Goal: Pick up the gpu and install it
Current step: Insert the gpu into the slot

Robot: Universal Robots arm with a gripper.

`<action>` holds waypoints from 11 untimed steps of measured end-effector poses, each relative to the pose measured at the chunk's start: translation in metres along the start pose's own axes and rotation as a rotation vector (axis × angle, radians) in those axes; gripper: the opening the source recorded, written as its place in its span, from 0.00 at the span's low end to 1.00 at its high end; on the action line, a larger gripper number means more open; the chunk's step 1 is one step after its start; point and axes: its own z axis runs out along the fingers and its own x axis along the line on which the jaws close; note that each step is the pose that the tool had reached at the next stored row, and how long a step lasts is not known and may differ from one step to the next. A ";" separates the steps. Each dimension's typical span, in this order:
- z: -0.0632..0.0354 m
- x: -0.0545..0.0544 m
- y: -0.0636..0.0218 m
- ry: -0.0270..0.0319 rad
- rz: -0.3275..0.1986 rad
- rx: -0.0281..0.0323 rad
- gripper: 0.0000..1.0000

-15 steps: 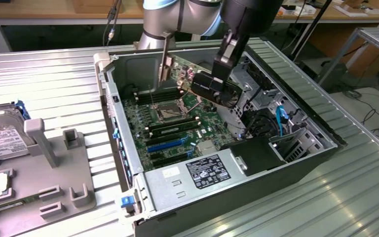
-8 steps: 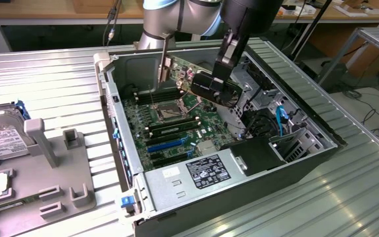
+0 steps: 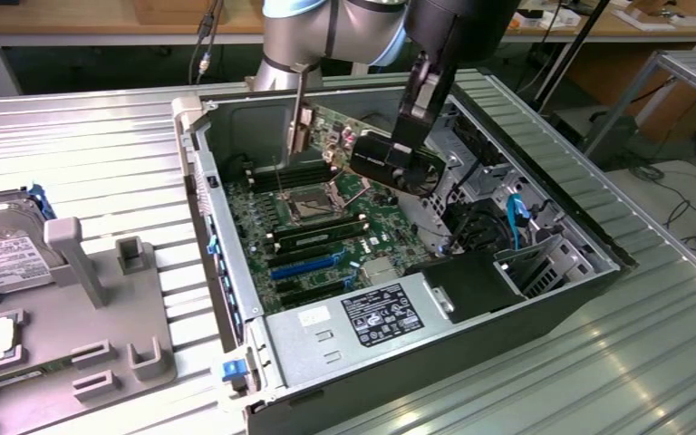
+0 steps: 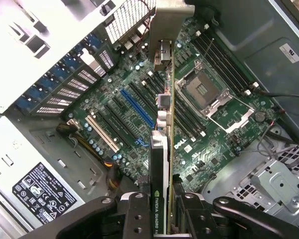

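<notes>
My gripper (image 3: 406, 127) is shut on the gpu (image 3: 384, 159), a black-shrouded card on a green board with a silver bracket strip at its end. The card hangs above the motherboard (image 3: 372, 240) inside the open computer case (image 3: 221, 227), toward the case's back wall. The wrist view looks down the card's edge: the gpu (image 4: 159, 164) runs away from my gripper (image 4: 162, 206), and the fingers (image 4: 135, 214) clamp either side of its labelled end. It hovers over the expansion slots beside the blue slot (image 4: 138, 107), apart from the board.
The case holds a CPU socket (image 3: 305, 204), memory sticks (image 3: 318, 237), a power supply (image 3: 372, 317) and a drive cage (image 3: 542, 263). At the exterior view's left, a grey fixture tray (image 3: 94, 308) carries a silver hard drive (image 3: 4, 249). Cables (image 3: 511, 213) run near the cage.
</notes>
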 end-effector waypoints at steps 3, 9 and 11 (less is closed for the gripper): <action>0.0000 0.000 0.0000 0.0004 -0.010 -0.0001 0.27; 0.0000 0.000 0.0000 0.0017 -0.046 -0.0007 0.27; 0.0000 0.000 0.0000 0.0021 -0.057 -0.0009 0.27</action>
